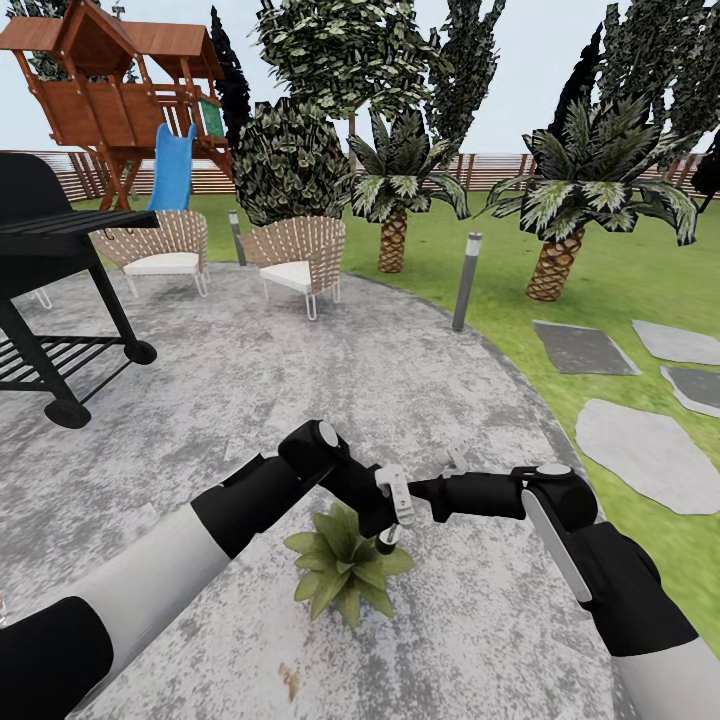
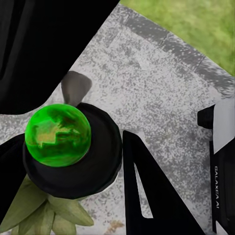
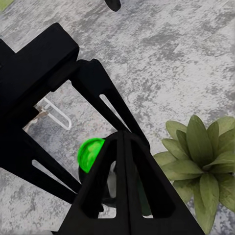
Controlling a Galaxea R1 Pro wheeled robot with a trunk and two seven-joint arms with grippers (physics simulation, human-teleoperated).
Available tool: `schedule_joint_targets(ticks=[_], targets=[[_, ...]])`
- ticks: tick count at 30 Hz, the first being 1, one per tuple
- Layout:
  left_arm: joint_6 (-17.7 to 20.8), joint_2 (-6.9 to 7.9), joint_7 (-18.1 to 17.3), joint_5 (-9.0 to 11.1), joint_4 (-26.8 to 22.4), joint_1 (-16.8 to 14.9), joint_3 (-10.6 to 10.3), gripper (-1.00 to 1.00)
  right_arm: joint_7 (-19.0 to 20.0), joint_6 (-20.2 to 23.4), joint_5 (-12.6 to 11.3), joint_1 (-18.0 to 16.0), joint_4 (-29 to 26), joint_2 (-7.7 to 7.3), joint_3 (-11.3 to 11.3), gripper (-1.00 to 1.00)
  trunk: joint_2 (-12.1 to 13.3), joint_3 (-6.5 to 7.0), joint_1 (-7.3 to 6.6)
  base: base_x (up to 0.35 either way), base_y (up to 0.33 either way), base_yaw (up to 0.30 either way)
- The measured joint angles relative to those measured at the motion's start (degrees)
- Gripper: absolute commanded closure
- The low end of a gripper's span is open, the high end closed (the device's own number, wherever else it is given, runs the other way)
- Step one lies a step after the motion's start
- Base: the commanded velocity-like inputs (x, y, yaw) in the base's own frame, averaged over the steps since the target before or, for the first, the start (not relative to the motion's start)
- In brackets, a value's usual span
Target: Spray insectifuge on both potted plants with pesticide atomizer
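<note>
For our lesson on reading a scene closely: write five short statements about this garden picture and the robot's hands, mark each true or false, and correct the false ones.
1. A potted plant stands on the stone patio below the two hands. True.
2. The spray bottle lies on the lawn. False: it is between the fingers of the left hand, above the plant.
3. Two wicker chairs stand at the patio's far edge. True.
4. The black grill stands on the grass by the palms. False: it stands on the patio, at the left of the head view.
5. The playhouse has a red slide. False: the slide is blue.
</note>
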Motion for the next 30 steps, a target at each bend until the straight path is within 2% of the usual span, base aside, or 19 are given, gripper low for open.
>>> schedule_joint_targets(ticks=[6,30], targets=[[0.0,0.0,0.0,-0.53,0.06,0.0,0.08,1.0,0.0,0.01,0.02,0.0,0.0,0.0,-0.01,1.0,0.0,0.0,0.0,0.0,0.0,0.0],[0.0,0.18,-0.13,-0.62,1.94,0.0,0.31,1.0,0.04,0.05,0.04,0.0,0.0,0.0,-0.02,1.0,0.0,0.0,0.0,0.0,0.0,0.0]])
